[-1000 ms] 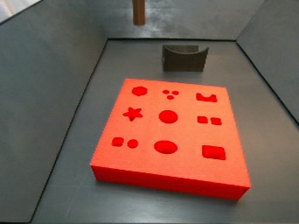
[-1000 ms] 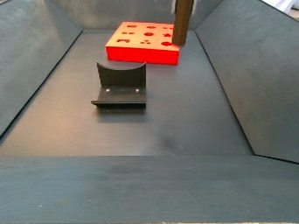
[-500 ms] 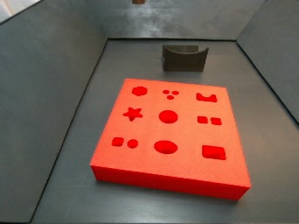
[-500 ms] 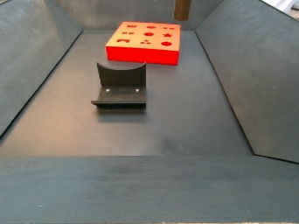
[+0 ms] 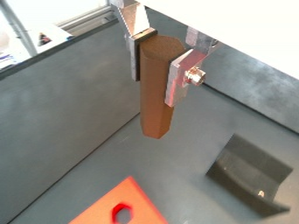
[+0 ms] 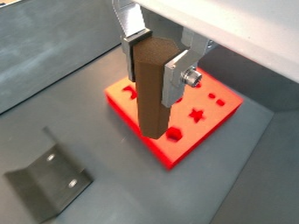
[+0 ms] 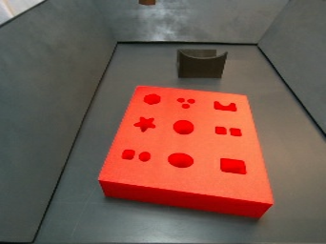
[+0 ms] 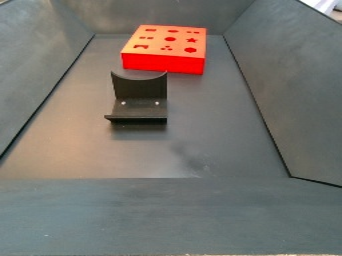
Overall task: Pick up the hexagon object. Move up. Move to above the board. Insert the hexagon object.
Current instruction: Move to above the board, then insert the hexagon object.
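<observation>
Gripper: the gripper shows in both wrist views, high above the tabletop, out of frame in a side view with the fixture in front.
Fingers: silver fingers closed on the peg, one plate on each of two opposite sides, gripping its upper part.
Peg: brown, upright, lower end hanging free in the air; in a side view only its tip shows at the frame's upper edge.
Board: red board flat on the tabletop, all cut-outs empty; in a wrist view it lies below the peg's lower end, whether straight under it cannot be told.
Fixture: dark fixture on the tabletop, near the board's short end but apart from it; also seen in both wrist views.
</observation>
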